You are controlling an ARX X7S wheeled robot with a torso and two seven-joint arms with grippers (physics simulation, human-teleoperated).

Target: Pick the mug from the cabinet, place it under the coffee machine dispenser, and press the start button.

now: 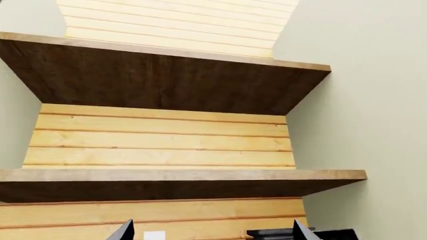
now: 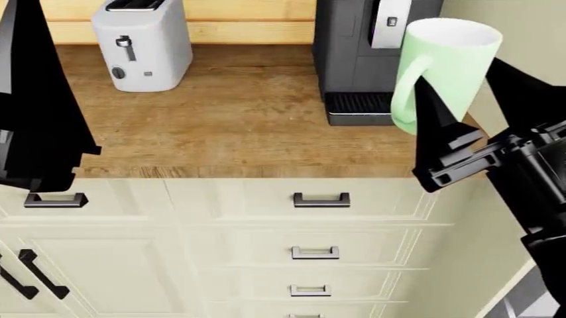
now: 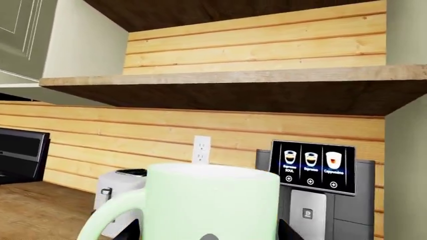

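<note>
The right gripper (image 2: pixel 442 142) holds the mug (image 2: pixel 439 73) upright, its jaws pinching the mug's lower body, handle to the left. The mug hangs above the counter (image 2: pixel 238 126), near and right of the coffee machine dispenser (image 2: pixel 389 23), which lies farther in and slightly left. The panel shows three drinks, one reading "Espresso". Whether the left gripper (image 1: pixel 210 231) jaws are spread I cannot tell.

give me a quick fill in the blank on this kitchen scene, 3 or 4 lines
1. The mug is held by the ____ gripper.
2. The mug's handle points toward the white ____ on the counter.
3. The drip tray under the coffee machine dispenser holds ____ mug yet.
4. The left gripper faces bare wooden ____.

Missing words: right; toaster; no; shelves
</note>
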